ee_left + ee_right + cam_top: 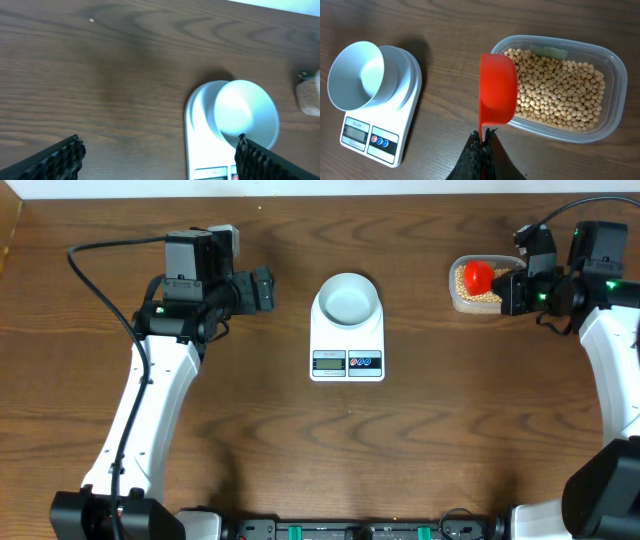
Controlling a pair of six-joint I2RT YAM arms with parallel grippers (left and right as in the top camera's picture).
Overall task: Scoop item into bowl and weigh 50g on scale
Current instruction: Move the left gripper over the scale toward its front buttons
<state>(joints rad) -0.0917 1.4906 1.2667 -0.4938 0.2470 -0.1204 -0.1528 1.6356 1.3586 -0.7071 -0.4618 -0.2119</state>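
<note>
Loose, light and prone to roll, the beans (560, 90) lie in the tub (615, 75) at 2 o'clock from the scale (347, 362), best carried level in the red scoop (497, 90) whose handle the right gripper (482, 142) clamps, the left gripper (262, 288) gaping empty.

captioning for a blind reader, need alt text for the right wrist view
The right gripper, fingers shut on the handle of a red scoop, holds it at the left end of a clear tub of beans. Further left, an empty pale bowl sits on a white scale on the wooden table.
</note>
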